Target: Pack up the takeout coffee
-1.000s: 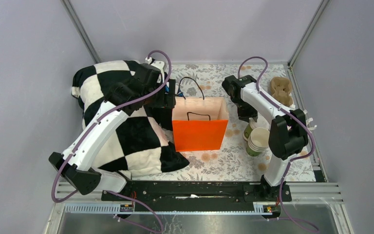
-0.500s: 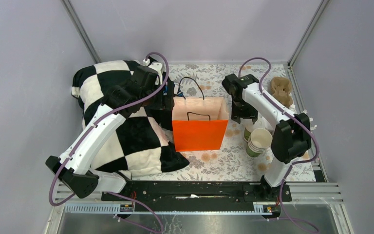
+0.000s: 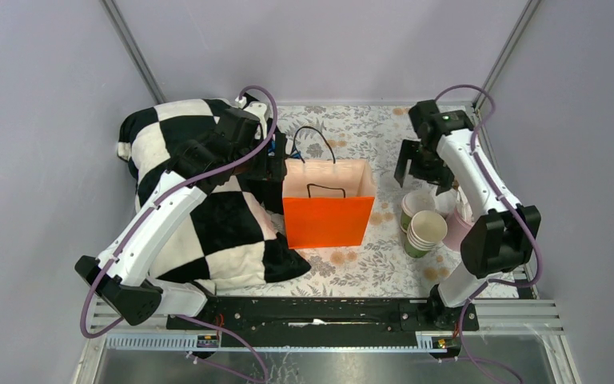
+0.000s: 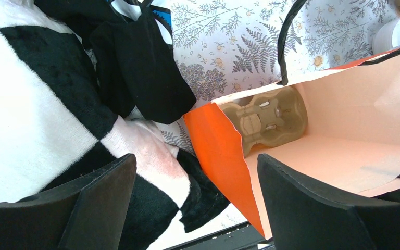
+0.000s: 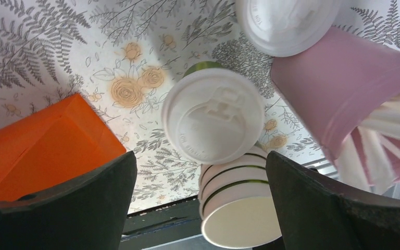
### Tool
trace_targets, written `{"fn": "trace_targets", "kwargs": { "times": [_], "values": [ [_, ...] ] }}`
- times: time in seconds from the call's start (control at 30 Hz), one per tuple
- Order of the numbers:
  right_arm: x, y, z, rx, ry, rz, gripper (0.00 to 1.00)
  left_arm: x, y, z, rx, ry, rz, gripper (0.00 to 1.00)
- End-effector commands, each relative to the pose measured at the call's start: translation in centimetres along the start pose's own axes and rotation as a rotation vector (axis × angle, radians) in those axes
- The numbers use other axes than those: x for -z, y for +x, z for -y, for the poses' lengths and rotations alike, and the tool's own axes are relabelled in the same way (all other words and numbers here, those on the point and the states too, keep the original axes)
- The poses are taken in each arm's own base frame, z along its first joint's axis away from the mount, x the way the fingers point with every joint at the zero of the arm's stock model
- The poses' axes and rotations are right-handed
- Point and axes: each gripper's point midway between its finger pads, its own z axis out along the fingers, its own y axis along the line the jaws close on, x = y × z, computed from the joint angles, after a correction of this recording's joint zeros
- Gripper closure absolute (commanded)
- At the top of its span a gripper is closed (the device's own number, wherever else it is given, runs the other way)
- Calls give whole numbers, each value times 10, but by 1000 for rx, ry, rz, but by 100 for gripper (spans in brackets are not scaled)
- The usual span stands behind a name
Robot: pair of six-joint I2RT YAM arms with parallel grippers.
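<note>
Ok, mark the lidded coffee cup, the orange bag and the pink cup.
lidded coffee cup (image 5: 213,115), right wrist view, centre of white lid.
orange bag (image 3: 328,222), top external view, near orange face.
pink cup (image 5: 333,88), right wrist view, its side wall.

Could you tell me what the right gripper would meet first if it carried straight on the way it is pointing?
Most likely the lidded coffee cup, which sits centred between the open fingers of the right gripper; how far below it stands is hard to judge.
</note>
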Motion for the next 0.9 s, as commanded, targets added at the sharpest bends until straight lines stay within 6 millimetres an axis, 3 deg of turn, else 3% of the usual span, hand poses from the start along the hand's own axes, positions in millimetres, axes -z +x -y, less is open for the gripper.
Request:
{"fn": "trace_targets", "kwargs": {
  "times": [0.0, 0.1, 0.2, 0.57, 0.87],
  "values": [
    [-1, -5, 8, 27, -95, -42, 0, 6, -17, 5, -2, 28, 58, 10],
    [-11, -3, 17, 42, -95, -80, 0, 5, -16, 4, -1, 21, 51, 9],
    [-19, 1, 15, 67, -120, -111, 0, 3, -18, 4, -1, 17, 51, 5],
    [-40, 19, 20, 105, -162, -205, 0, 3, -18, 1, 1, 9, 48, 4],
    [-46, 14, 19, 120, -159, -204, 0, 2, -19, 1, 4, 8, 47, 4]
  ]
}}
